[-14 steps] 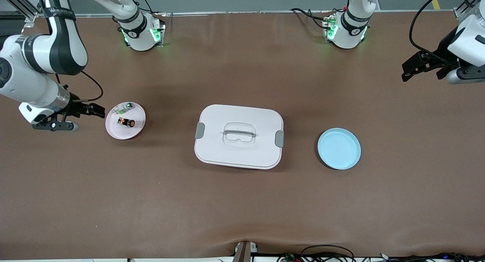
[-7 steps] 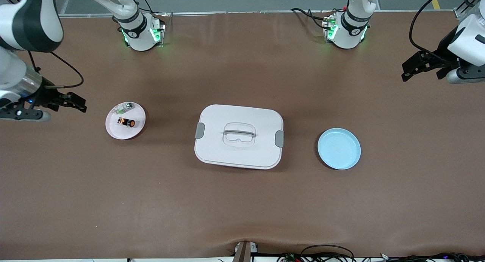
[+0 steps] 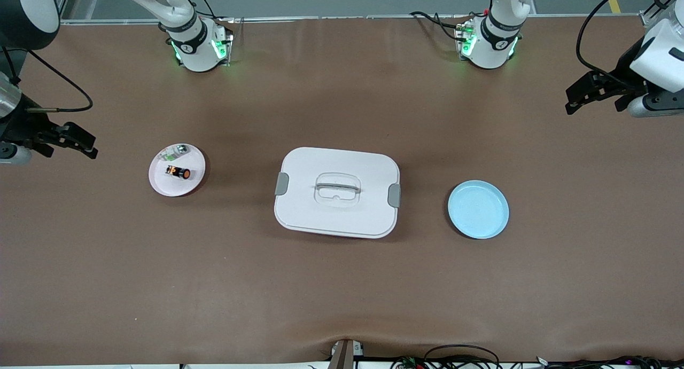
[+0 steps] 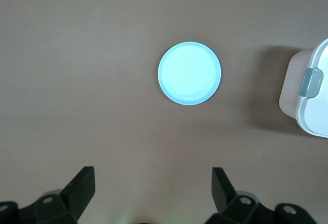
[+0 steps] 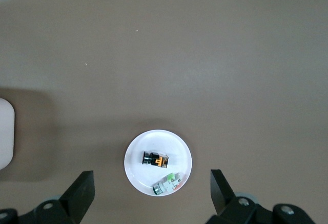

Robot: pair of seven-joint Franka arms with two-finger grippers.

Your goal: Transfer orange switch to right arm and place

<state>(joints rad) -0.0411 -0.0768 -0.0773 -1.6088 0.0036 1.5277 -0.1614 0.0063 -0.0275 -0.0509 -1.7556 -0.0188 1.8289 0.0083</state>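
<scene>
The orange switch [image 3: 178,172], black with an orange cap, lies on its side on a small white plate [image 3: 160,183] toward the right arm's end of the table. It also shows in the right wrist view [image 5: 156,159] on that plate [image 5: 136,170]. My right gripper [image 3: 85,143] is open and empty, up in the air past the plate at the table's end. My left gripper [image 3: 580,95] is open and empty, high over the left arm's end of the table. Its wrist view shows open fingers [image 4: 82,185] with nothing between them.
A small clear-and-green part [image 3: 175,152] lies on the same white plate. A white lidded box [image 3: 337,191] with grey latches stands mid-table. A light blue plate [image 3: 478,209] sits toward the left arm's end and shows in the left wrist view [image 4: 189,73].
My right gripper has drawn back from beside the white plate toward the table's end and risen. The switch stays on the plate. The left arm has not moved.
</scene>
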